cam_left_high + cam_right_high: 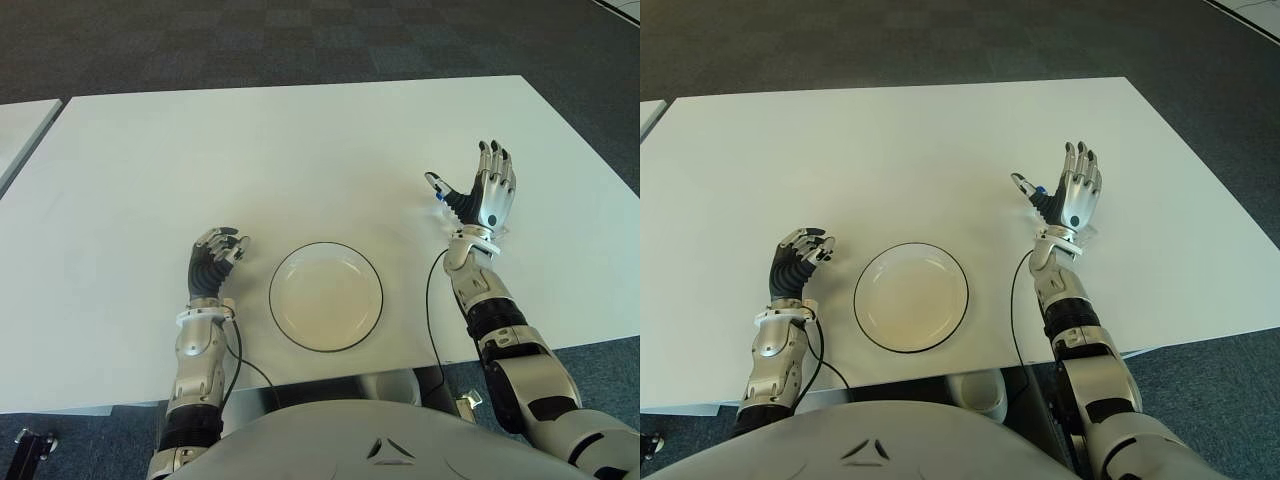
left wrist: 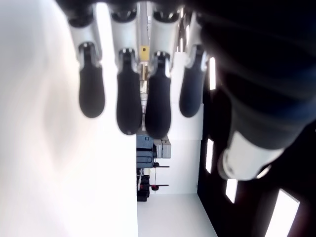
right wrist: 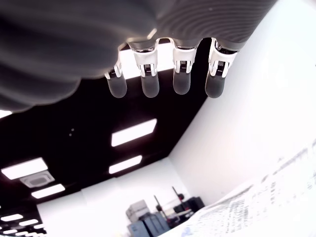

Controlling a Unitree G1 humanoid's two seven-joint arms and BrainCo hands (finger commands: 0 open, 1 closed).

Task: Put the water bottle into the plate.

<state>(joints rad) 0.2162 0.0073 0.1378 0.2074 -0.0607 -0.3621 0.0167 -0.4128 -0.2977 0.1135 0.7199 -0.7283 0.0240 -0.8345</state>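
The plate sits on the white bench between both hands — left hand loosely curled, right hand raised with fingers spread, both holding nothing.

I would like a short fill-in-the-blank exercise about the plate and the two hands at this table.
The plate lies on the white ___. The left hand, with curled fingers, shows on the plate's ___ side. The right hand holds nothing; its fingers are ___ (curled or spread).
Missing words: table; left; spread.
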